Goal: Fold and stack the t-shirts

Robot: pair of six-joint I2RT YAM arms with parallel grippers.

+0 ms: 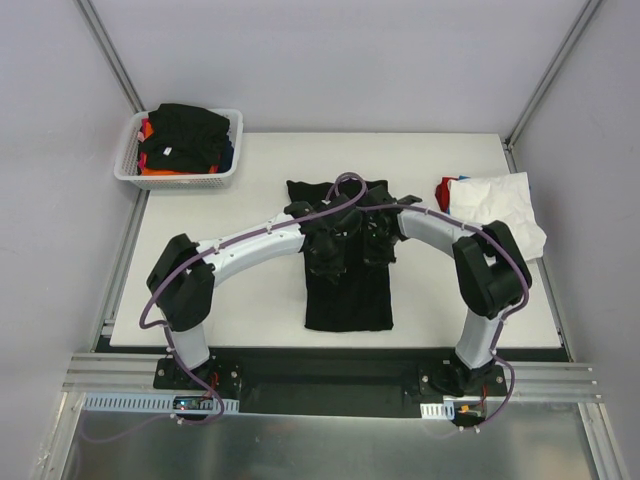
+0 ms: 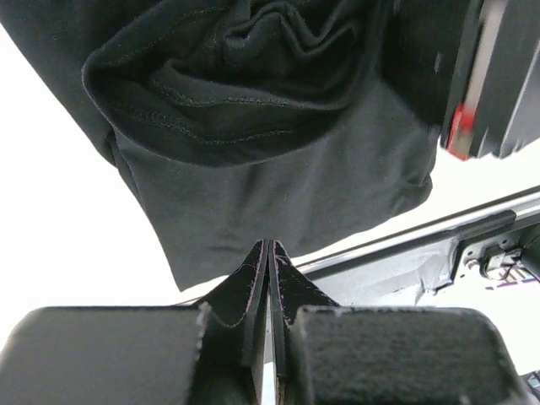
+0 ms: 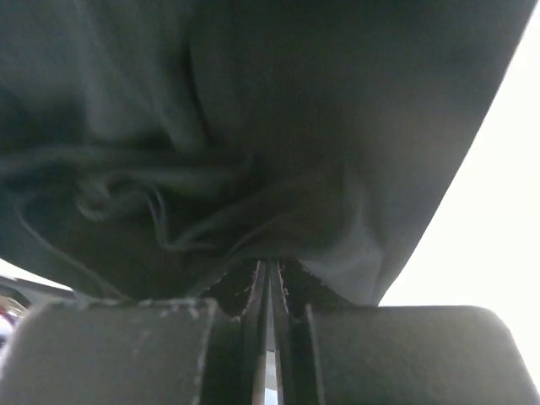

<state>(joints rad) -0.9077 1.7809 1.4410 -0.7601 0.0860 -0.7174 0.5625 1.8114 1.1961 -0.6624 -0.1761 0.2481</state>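
The black t-shirt, clamped only thinly at the tips of the left pincer and right pincer, may slip out and unfold.

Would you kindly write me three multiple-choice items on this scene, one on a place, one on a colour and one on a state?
1. Where does the basket stand? A far left corner; B near right corner; C table centre.
2. What colour is the spread-out t-shirt? A white; B black; C orange.
3. How are the two grippers? A both open; B one open; C both shut and empty.
Answers: A, the basket sits far left; B, the t-shirt is black; C, the left gripper and right gripper are shut and empty.
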